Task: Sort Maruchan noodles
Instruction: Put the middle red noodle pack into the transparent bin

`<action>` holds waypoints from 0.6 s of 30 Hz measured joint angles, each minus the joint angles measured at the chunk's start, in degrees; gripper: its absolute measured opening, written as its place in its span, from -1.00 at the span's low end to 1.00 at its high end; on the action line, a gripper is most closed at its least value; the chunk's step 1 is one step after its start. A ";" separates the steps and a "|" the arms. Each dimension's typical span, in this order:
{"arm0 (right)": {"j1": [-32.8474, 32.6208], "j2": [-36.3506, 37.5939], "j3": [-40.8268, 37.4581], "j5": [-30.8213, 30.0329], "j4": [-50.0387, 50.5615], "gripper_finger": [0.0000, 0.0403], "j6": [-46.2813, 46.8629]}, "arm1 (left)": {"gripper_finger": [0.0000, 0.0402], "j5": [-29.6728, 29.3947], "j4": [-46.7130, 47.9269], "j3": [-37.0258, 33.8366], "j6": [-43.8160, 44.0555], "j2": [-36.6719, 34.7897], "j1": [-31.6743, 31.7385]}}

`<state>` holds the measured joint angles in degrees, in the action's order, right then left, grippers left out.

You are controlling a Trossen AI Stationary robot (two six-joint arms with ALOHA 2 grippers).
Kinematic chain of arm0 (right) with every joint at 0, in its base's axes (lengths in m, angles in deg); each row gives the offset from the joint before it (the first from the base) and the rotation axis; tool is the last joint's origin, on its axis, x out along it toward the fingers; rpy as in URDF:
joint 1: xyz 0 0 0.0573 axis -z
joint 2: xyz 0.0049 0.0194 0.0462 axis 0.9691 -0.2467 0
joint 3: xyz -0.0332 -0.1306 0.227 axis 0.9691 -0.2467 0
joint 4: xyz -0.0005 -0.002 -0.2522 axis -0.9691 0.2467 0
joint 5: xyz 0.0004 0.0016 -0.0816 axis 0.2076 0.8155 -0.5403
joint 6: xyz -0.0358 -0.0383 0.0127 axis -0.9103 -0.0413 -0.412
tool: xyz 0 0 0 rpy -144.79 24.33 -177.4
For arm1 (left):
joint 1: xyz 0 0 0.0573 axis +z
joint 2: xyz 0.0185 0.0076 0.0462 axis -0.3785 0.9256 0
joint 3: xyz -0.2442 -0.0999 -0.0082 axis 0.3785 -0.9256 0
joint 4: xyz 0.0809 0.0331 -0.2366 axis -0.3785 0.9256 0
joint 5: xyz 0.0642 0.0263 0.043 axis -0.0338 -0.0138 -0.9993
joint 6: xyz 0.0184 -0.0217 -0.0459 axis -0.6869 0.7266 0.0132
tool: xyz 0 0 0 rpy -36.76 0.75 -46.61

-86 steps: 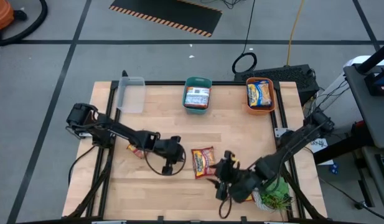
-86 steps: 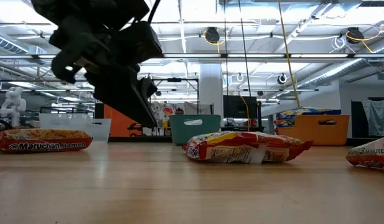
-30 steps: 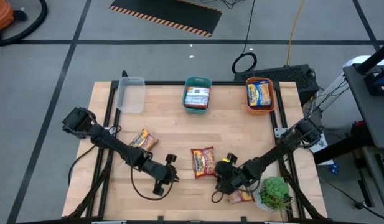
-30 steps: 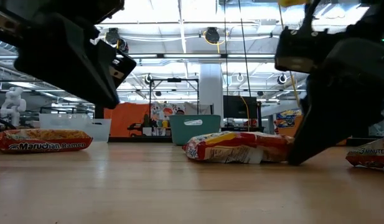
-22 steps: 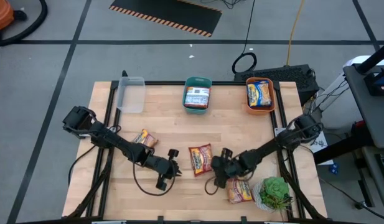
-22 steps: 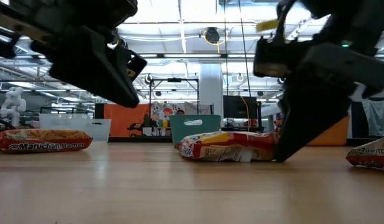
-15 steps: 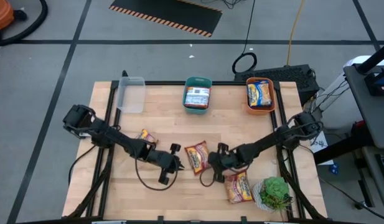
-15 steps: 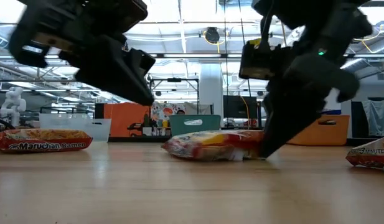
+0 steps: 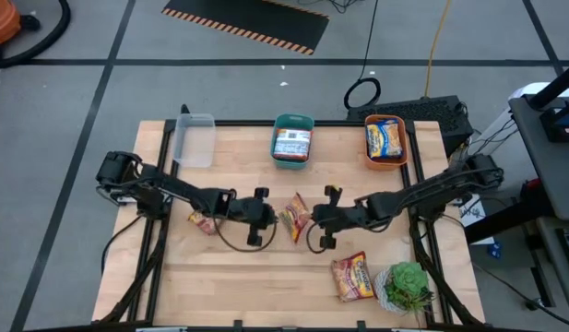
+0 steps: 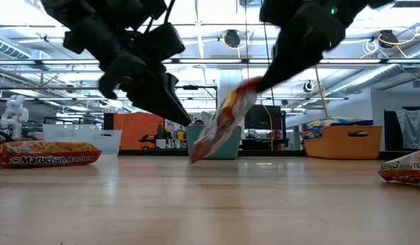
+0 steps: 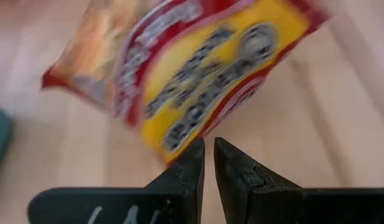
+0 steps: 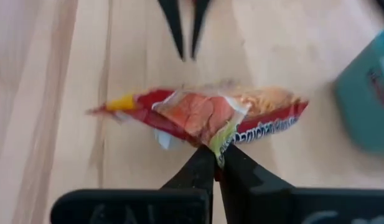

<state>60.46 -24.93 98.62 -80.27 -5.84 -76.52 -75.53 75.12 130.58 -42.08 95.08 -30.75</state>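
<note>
Since half a second ago my right gripper (image 12: 215,155) lifted the red packet (image 10: 220,122), pinching its edge; left gripper (image 11: 208,155), fingers nearly together, looks just shy of touching.

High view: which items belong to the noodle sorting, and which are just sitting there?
Job:
- red packet pinched by the right end effector
- packet under the left arm
- packet by the plant
- teal bin, orange bin, each holding a packet
- clear bin

Lying about:
- plant
- cable coil
</note>
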 joint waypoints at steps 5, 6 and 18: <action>0.02 4.82 0.02 -2.81 0.08 -1.00 -7.00 | -0.79 -0.86 -1.62 -0.02 0.05 -3.23 4.02; 0.02 5.55 0.02 -3.61 0.19 -1.00 -8.58 | -0.79 -0.90 -1.76 -0.09 0.09 -4.08 4.74; 0.40 14.32 0.11 -7.49 -1.77 -1.00 -27.86 | -0.66 0.17 -2.82 -0.07 0.48 -13.91 9.67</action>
<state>60.85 -10.61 98.73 -87.76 -7.61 -104.38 -75.37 72.30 130.52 -41.60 81.16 -21.08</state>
